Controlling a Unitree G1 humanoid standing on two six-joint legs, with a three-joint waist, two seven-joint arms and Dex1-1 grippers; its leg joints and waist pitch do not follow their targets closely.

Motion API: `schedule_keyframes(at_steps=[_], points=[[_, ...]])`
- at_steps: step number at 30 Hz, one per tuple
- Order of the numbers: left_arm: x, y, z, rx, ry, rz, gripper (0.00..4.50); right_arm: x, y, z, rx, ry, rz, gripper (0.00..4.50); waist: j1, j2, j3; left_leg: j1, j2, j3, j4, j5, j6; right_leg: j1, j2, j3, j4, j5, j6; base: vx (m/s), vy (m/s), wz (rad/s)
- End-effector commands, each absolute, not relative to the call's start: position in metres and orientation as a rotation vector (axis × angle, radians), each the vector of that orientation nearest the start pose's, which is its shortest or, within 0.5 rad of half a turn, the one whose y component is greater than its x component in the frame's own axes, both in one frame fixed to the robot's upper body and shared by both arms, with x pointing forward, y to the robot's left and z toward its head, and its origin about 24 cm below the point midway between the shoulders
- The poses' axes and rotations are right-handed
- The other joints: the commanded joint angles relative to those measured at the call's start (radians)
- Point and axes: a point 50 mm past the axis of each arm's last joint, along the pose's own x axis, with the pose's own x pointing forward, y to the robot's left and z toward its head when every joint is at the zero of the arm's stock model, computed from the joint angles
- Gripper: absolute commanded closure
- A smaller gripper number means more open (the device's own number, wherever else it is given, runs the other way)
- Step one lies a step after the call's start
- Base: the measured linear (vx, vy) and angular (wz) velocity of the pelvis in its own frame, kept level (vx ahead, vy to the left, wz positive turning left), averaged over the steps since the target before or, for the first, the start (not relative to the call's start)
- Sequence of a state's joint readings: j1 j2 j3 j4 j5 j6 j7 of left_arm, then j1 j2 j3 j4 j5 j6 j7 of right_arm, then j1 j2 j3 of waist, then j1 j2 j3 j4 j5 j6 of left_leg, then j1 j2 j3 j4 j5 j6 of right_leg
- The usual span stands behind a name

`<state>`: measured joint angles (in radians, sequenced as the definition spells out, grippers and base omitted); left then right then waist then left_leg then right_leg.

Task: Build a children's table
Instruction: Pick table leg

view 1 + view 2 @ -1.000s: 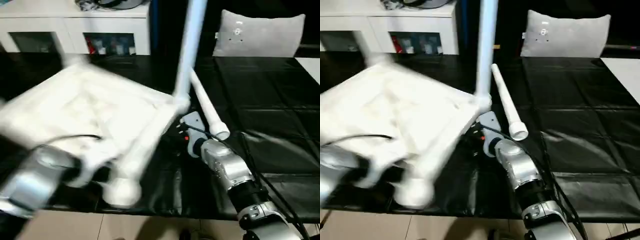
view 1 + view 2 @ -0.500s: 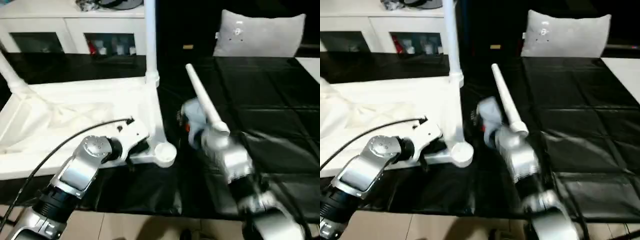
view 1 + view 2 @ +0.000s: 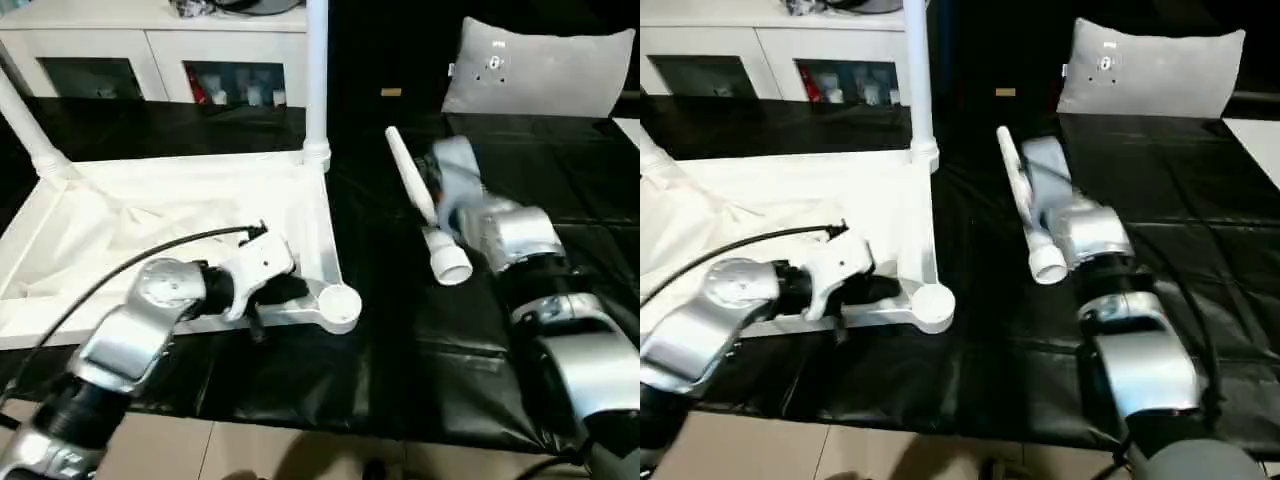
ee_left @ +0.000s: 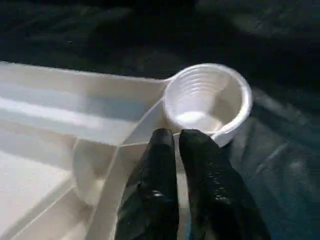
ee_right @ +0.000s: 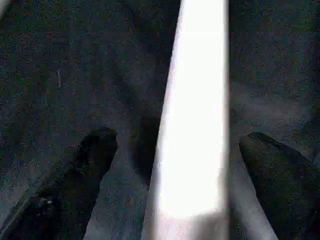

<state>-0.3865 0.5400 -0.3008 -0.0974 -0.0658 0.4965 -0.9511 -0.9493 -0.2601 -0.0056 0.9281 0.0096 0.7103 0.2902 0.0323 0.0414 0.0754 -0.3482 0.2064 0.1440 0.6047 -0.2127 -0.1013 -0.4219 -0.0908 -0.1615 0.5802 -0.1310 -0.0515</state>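
Your white plastic tabletop (image 3: pixel 180 215) lies underside-up at the left, two tubular legs (image 3: pixel 317 75) standing. Left gripper (image 4: pixel 176 137), fingers pressed together, meets its round near socket (image 4: pixel 207 100). Right gripper (image 5: pixel 170 150), spread, straddles the loose tapered leg (image 3: pixel 420 205) on the black cover (image 3: pixel 560 170).

forearms: silver, rounded | wrists: white housing | fingers (image 4: pixel 160 195): glossy black | cable: black

A black-covered work surface (image 3: pixel 560 150) spreads wide; beyond its far edge stands a white cabinet (image 3: pixel 150 40), and a grey cushion (image 3: pixel 540 70) rests at its far right.
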Motion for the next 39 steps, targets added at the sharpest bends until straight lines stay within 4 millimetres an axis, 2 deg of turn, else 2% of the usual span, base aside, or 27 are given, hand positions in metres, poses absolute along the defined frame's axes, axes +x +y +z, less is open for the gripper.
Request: schedule_keyframes(at_steps=[1, 2, 5, 6, 8, 10, 11, 12, 13, 14, 15, 17, 20, 21, 29, 32, 33, 38, 39], points=[[0.277, 0.135, 0.099, 0.490, 0.358, -1.142, 3.74, 0.385, -0.168, 0.084, -0.145, 0.751, 0.222, 0.00, 0.005, -0.010, -0.085, -0.016, 0.009, 0.011, -0.058, -0.084, 0.055, 0.085, -0.054, 0.060, -0.051, -0.297, -0.154, 0.000, 0.000, 0.00], [0.275, 0.134, 0.100, 0.490, 0.355, -1.155, 3.69, 0.382, -0.168, 0.079, -0.121, 0.781, 0.220, 0.18, 0.007, -0.007, -0.084, -0.014, 0.009, 0.011, -0.058, -0.094, 0.054, 0.083, -0.056, 0.060, -0.052, -0.315, -0.153, 0.000, 0.000, 0.00], [0.273, 0.133, 0.101, 0.486, 0.357, -1.165, 3.48, 0.381, -0.170, 0.075, -0.099, 0.809, 0.206, 0.40, 0.008, -0.008, -0.079, -0.010, 0.011, 0.012, -0.058, -0.124, 0.044, 0.078, -0.057, 0.060, -0.060, -0.373, -0.135, 0.000, 0.000, 0.00], [0.272, 0.133, 0.102, 0.484, 0.357, -1.167, 3.32, 0.380, -0.171, 0.074, -0.092, 0.819, 0.208, 0.63, 0.007, -0.008, -0.079, -0.010, 0.009, 0.012, -0.058, -0.130, 0.041, 0.077, -0.056, 0.059, -0.061, -0.388, -0.128, 0.000, 0.000, 0.00], [0.272, 0.132, 0.103, 0.481, 0.357, -1.172, 3.29, 0.379, -0.173, 0.072, -0.082, 0.837, 0.212, 0.75, 0.006, -0.009, -0.077, -0.010, 0.009, 0.012, -0.058, -0.139, 0.040, 0.076, -0.054, 0.058, -0.065, -0.404, -0.117, 0.000, 0.000, 0.00], [0.272, 0.131, 0.105, 0.478, 0.357, -1.176, 3.16, 0.378, -0.176, 0.072, -0.079, 0.851, 0.213, 0.85, 0.006, -0.008, -0.078, -0.009, 0.009, 0.011, -0.058, -0.141, 0.038, 0.076, -0.054, 0.057, -0.065, -0.407, -0.114, 0.000, 0.000, 0.00], [0.272, 0.131, 0.105, 0.477, 0.358, -1.179, 3.04, 0.378, -0.177, 0.072, -0.078, 0.855, 0.215, 0.94, 0.005, -0.004, -0.077, -0.008, 0.009, 0.012, -0.057, -0.149, 0.038, 0.075, -0.052, 0.057, -0.066, -0.404, -0.114, 0.000, 0.000, 0.00], [0.271, 0.131, 0.106, 0.475, 0.362, -1.183, 2.89, 0.378, -0.179, 0.073, -0.076, 0.862, 0.218, 1.19, 0.006, -0.004, -0.078, -0.007, 0.010, 0.011, -0.058, -0.155, 0.036, 0.075, -0.052, 0.056, -0.065, -0.401, -0.116, 0.000, 0.000, 0.00], [0.271, 0.131, 0.106, 0.474, 0.364, -1.185, 2.89, 0.378, -0.180, 0.074, -0.075, 0.863, 0.219, 1.19, 0.006, -0.005, -0.079, -0.008, 0.010, 0.011, -0.057, -0.156, 0.036, 0.076, -0.052, 0.056, -0.064, -0.399, -0.118, 0.000, 0.000, 0.00], [0.271, 0.130, 0.106, 0.473, 0.367, -1.188, 2.82, 0.378, -0.181, 0.074, -0.076, 0.867, 0.222, 1.31, 0.008, -0.002, -0.079, -0.009, 0.009, 0.010, -0.057, -0.156, 0.036, 0.077, -0.052, 0.056, -0.063, -0.397, -0.120, 0.000, 0.000, 0.00], [0.271, 0.130, 0.106, 0.474, 0.367, -1.189, 2.82, 0.377, -0.182, 0.074, -0.077, 0.870, 0.224, 1.31, 0.007, -0.005, -0.080, -0.010, 0.009, 0.010, -0.057, -0.152, 0.036, 0.078, -0.052, 0.056, -0.063, -0.389, -0.121, 0.000, 0.000, 0.00], [0.272, 0.130, 0.106, 0.475, 0.367, -1.189, 2.50, 0.377, -0.182, 0.074, -0.077, 0.872, 0.227, 1.62, 0.006, -0.004, -0.081, -0.011, 0.008, 0.010, -0.055, -0.149, 0.038, 0.078, -0.052, 0.055, -0.063, -0.386, -0.121, 0.000, 0.000, 0.00], [0.274, 0.129, 0.106, 0.476, 0.370, -1.191, 2.36, 0.376, -0.185, 0.074, -0.078, 0.887, 0.243, 1.84, 0.007, -0.001, -0.082, -0.011, 0.009, 0.010, -0.055, -0.145, 0.039, 0.079, -0.051, 0.054, -0.062, -0.383, -0.125, 0.000, 0.000, 0.00], [0.274, 0.129, 0.107, 0.474, 0.369, -1.194, 2.11, 0.376, -0.186, 0.074, -0.080, 0.890, 0.246, 2.06, 0.008, -0.001, -0.085, -0.010, 0.009, 0.010, -0.054, -0.144, 0.039, 0.079, -0.050, 0.054, -0.062, -0.376, -0.126, 0.000, 0.000, 0.00], [0.278, 0.126, 0.105, 0.465, 0.366, -1.200, 1.96, 0.374, -0.192, 0.077, -0.088, 0.897, 0.255, 2.57, 0.007, 0.004, -0.090, -0.011, 0.009, 0.011, -0.051, -0.138, 0.038, 0.082, -0.049, 0.053, -0.060, -0.357, -0.135, 0.000, 0.000, 0.00], [0.280, 0.124, 0.104, 0.464, 0.365, -1.201, 1.96, 0.374, -0.194, 0.076, -0.084, 0.900, 0.258, 2.61, 0.006, 0.004, -0.091, -0.011, 0.008, 0.011, -0.050, -0.142, 0.039, 0.082, -0.048, 0.052, -0.062, -0.357, -0.133, 0.000, 0.000, 0.00], [0.280, 0.123, 0.104, 0.464, 0.364, -1.203, 1.96, 0.373, -0.194, 0.076, -0.072, 0.902, 0.261, 2.63, 0.007, 0.008, -0.091, -0.011, 0.007, 0.010, -0.050, -0.146, 0.038, 0.083, -0.047, 0.052, -0.061, -0.362, -0.131, 0.000, 0.000, 0.00], [0.281, 0.125, 0.106, 0.457, 0.355, -1.197, 1.96, 0.372, -0.197, 0.076, 0.000, 0.885, 0.251, 2.64, 0.008, 0.005, -0.094, -0.012, 0.008, 0.010, -0.049, -0.135, 0.039, 0.083, -0.049, 0.052, -0.060, -0.352, -0.130, 0.000, 0.000, 0.00], [0.282, 0.128, 0.106, 0.467, 0.354, -1.183, 1.96, 0.372, -0.196, 0.077, 0.009, 0.877, 0.248, 2.64, 0.009, 0.009, -0.093, -0.012, 0.008, 0.010, -0.049, -0.137, 0.039, 0.082, -0.048, 0.051, -0.061, -0.350, -0.131, 0.000, 0.000, 0.00]])
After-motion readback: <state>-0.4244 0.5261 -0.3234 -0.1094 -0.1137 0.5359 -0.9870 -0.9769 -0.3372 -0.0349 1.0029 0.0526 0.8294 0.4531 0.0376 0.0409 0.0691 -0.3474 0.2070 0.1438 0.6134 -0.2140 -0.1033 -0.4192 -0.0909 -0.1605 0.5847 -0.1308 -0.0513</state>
